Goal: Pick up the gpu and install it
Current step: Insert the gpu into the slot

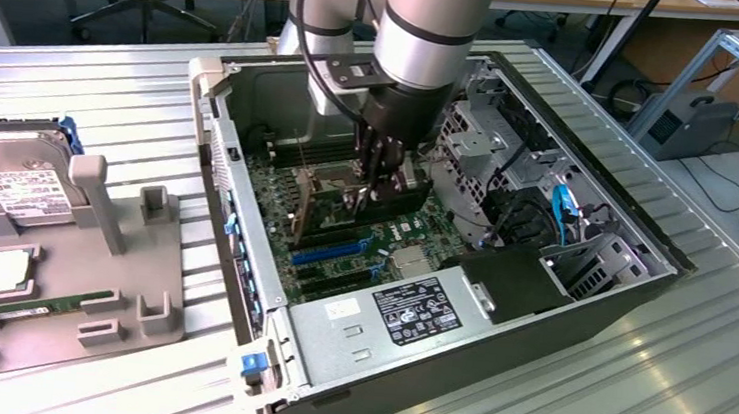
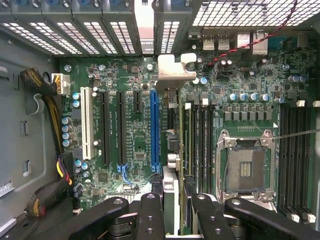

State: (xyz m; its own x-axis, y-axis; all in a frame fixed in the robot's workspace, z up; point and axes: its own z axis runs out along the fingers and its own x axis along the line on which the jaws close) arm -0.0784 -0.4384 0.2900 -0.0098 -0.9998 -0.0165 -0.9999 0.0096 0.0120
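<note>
My gripper point(image 1: 374, 189) is down inside the open PC case point(image 1: 269, 289), jaws pinched on the gpu point(image 1: 343, 200), which stands on edge between the fingers point(image 2: 150, 215). In the wrist view the gpu point(image 2: 172, 150) runs edge-on away from the gripper point(image 2: 172, 212), its silvery bracket point(image 2: 174, 67) at the far end still short of the case's rear slot openings. The card sits just beside the blue expansion slot point(image 2: 154, 130), on the side towards the CPU socket; can't tell whether its bottom edge is seated in a connector or just above the motherboard point(image 2: 125, 75).

Around it in the wrist view: white slot point(image 2: 86, 122) and black slots further over on the blue slot's other side, empty CPU socket point(image 2: 245, 167) with metal frame on the card's other side, RAM slots point(image 2: 295, 155) beyond that. Braided black cable bundle point(image 2: 45, 100) lies along the case wall, well apart from the card.

Exterior view: arm point(image 1: 426, 21) comes straight down into the case. Power supply label point(image 1: 417, 310) near the case's front edge, black drive cage point(image 1: 518, 280) towards the exterior view's right. Outside the case on the exterior view's left, a grey parts tray point(image 1: 132, 317) holds a hard drive point(image 1: 17, 186), a CPU point(image 1: 2, 273) and a RAM stick point(image 1: 33, 306).
</note>
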